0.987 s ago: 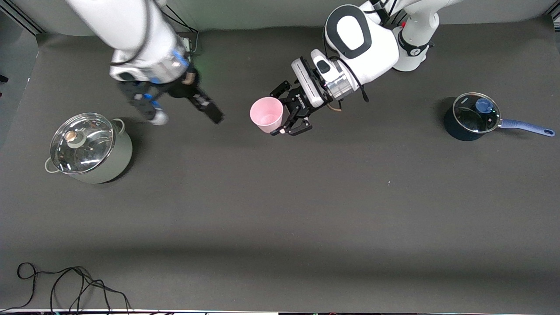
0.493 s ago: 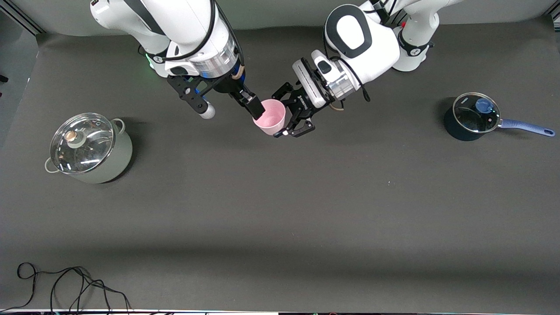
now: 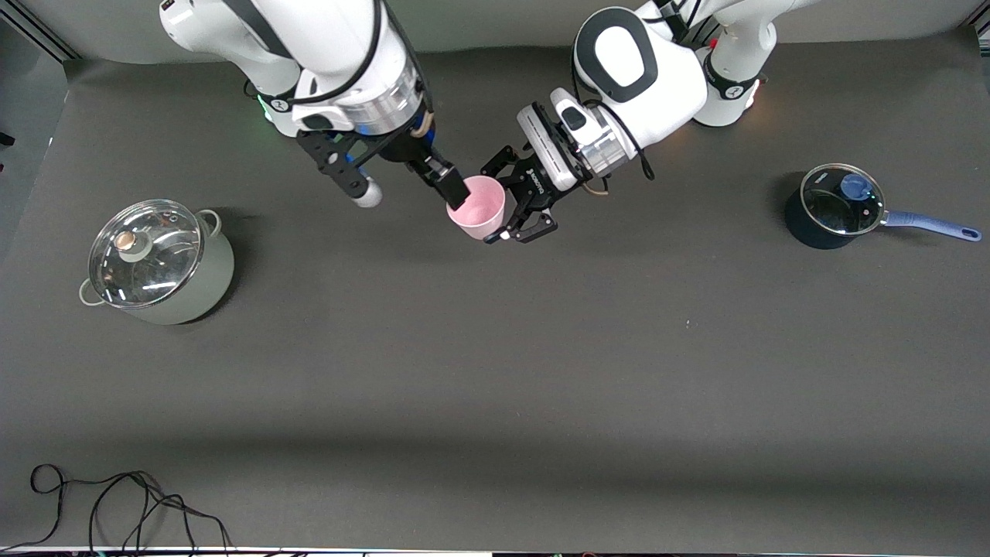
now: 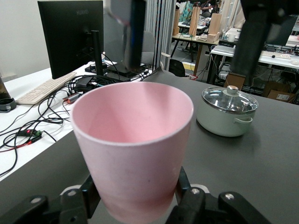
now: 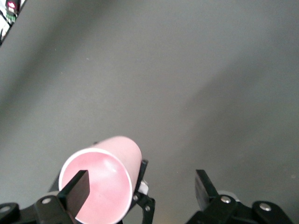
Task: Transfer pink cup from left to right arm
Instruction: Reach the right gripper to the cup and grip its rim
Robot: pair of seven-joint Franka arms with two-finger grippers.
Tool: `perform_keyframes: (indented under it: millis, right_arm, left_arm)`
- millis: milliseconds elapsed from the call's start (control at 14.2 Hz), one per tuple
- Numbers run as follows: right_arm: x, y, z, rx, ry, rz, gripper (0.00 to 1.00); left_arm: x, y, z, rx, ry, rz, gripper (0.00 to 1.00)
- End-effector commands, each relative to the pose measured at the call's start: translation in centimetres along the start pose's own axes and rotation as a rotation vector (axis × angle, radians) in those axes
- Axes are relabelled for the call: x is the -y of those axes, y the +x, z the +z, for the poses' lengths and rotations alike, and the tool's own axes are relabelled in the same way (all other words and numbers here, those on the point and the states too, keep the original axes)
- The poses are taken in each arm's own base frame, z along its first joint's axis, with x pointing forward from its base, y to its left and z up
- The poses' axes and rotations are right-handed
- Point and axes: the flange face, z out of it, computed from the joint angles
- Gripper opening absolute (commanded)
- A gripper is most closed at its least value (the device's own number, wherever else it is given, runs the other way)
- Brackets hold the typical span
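Note:
The pink cup (image 3: 479, 207) hangs above the table's middle, mouth tilted upward, and fills the left wrist view (image 4: 135, 144). My left gripper (image 3: 501, 203), a black skeletal claw, is shut on its lower body, one finger on each side (image 4: 138, 205). My right gripper (image 3: 407, 189) has come in from the right arm's end and stands open. One straight black finger (image 3: 455, 188) sits over the cup's mouth, seen in the right wrist view (image 5: 77, 189). The other finger (image 5: 205, 186) is outside the cup (image 5: 100, 184), well apart from it.
A pale green pot (image 3: 155, 263) with a glass lid stands toward the right arm's end, also visible as the pot (image 4: 226, 112). A dark blue saucepan (image 3: 835, 205) with a lid stands toward the left arm's end. Loose cables (image 3: 116, 503) lie at the near edge.
My right arm swung from near the green pot toward the middle and brought one finger to the cup's mouth. In the last half second it barely moved. The left gripper kept its hold.

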Motion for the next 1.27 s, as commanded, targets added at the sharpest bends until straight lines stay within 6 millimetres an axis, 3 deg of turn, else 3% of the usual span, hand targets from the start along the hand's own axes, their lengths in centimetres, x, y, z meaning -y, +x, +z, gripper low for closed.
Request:
perform_keyframes:
  millis: [0, 282, 352, 423, 493, 1128, 1198]
  right_arm:
    - [0.8, -1.1, 1.4, -0.006, -0.016, 0.026, 1.00]
    - [0.9, -1.2, 1.7, 0.001, -0.023, 0.025, 0.99]
    - [0.8, -1.0, 1.7, -0.001, -0.024, 0.024, 0.85]
    - [0.8, -1.0, 1.8, -0.002, -0.025, 0.027, 0.35]
    - [0.8, -1.0, 1.8, -0.001, -0.025, 0.028, 0.01]
    - [0.8, -0.2, 1.6, -0.005, -0.021, 0.027, 0.00]
    - [0.8, 0.0, 1.6, -0.005, -0.021, 0.029, 0.00]
  left_arm:
    - [-0.2, 0.9, -0.3, -0.005, 0.019, 0.010, 0.31]
    - [-0.2, 0.9, -0.3, -0.005, 0.021, 0.009, 0.31]
    - [-0.2, 0.9, -0.3, -0.005, 0.021, 0.009, 0.31]
    - [-0.2, 0.9, -0.3, -0.005, 0.021, 0.009, 0.31]
    - [-0.2, 0.9, -0.3, -0.005, 0.021, 0.009, 0.32]
    - [0.1, 0.8, -0.4, -0.004, 0.024, 0.006, 0.33]
    - [0.1, 0.8, -0.4, -0.004, 0.024, 0.006, 0.38]
